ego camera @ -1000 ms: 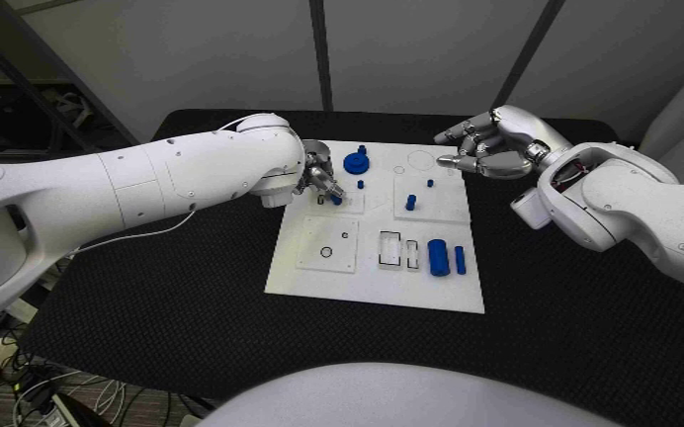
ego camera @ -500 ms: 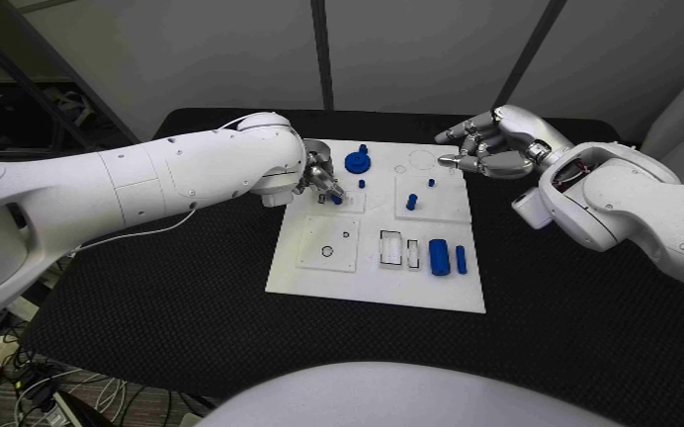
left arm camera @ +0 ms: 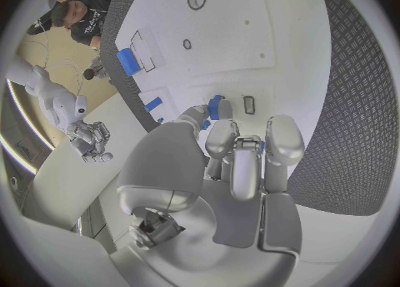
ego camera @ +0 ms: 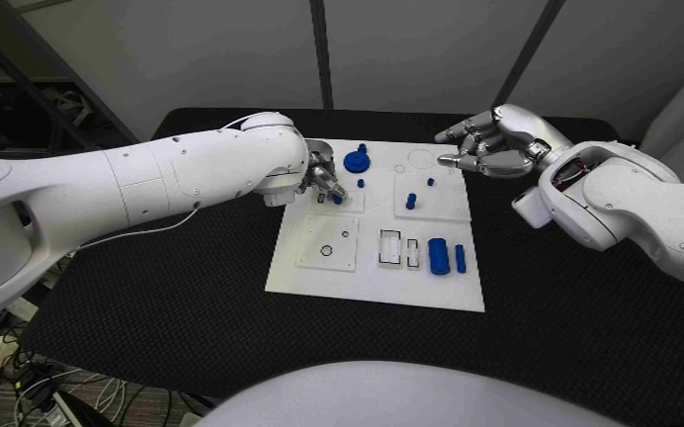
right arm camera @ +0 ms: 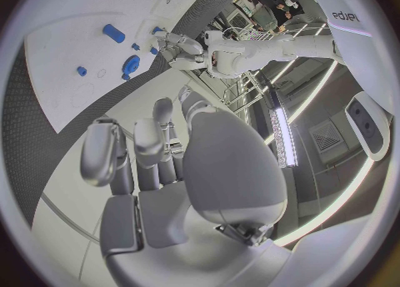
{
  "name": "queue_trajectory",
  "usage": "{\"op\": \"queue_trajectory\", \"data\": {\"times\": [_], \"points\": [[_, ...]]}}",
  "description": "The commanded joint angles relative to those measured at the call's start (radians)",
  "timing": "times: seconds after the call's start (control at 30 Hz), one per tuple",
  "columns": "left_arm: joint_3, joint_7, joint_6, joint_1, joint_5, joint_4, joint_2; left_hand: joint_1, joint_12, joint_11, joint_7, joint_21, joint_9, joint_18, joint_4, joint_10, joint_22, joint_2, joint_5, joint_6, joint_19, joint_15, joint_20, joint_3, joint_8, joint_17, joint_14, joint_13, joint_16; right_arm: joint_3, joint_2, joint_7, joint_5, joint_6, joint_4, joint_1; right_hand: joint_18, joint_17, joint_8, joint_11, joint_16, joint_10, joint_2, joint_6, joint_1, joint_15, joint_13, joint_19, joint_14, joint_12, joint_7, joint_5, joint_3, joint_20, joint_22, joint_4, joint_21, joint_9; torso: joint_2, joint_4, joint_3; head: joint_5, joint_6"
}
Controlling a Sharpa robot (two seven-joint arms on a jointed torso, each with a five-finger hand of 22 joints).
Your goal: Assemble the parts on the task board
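Essentially unchanged over the last second: left robot hand still pinches a small blue peg at the task board far-left corner, insertion unfinished; right robot hand hovers curled, empty.

Right hand with curled, empty fingers beside task board

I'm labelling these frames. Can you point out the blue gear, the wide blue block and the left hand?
blue gear (ego camera: 355, 161), head view, its round top.
wide blue block (ego camera: 438, 256), head view, its middle.
left hand (left arm camera: 237, 157), left wrist view, its fingers.
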Motion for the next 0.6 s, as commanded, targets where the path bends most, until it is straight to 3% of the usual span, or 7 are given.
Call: {"op": "queue_trajectory", "data": {"times": [0.03, 0.6], "points": [[-0.008, -0.015, 0.037, -0.008, -0.005, -0.003, 0.004, -0.006, -0.001, 0.0, -0.002, 0.004, -0.001, -0.001, -0.196, 0.006, -0.001, 0.003, 0.0, 0.007, 0.005, -0.005, 0.0, 0.199, -0.007, 0.205, 0.091, 0.0, 0.004, 0.001, -0.001, 0.004, -0.003, 0.005, 0.003, 0.002, 0.01, 0.001, -0.002, 0.002, -0.002, 0.007, 0.001, 0.003, -0.012, 0.0, -0.001, 0.006, 0.008, 0.004, -0.001, 0.003, -0.002, 0.0, -0.002, 0.003, -0.005, -0.001, 0.0, -0.0004, 0.0, 0.0, -0.002], [-0.011, -0.016, 0.025, -0.008, -0.041, -0.006, 0.005, -0.015, -0.001, -0.001, -0.003, 0.007, 0.005, -0.002, -0.203, 0.01, 0.006, -0.001, 0.011, 0.012, 0.008, -0.005, 0.0, 0.213, -0.008, 0.209, 0.092, 0.002, 0.007, 0.001, 0.001, 0.005, -0.004, 0.004, 0.003, 0.002, 0.01, 0.001, -0.002, 0.002, -0.002, 0.007, 0.001, 0.003, -0.012, 0.0, -0.001, 0.006, 0.008, 0.004, -0.001, 0.003, -0.002, 0.0, -0.002, 0.003, -0.005, -0.001, 0.0, 0.0005, -0.0003, 0.001, -0.005]]}}
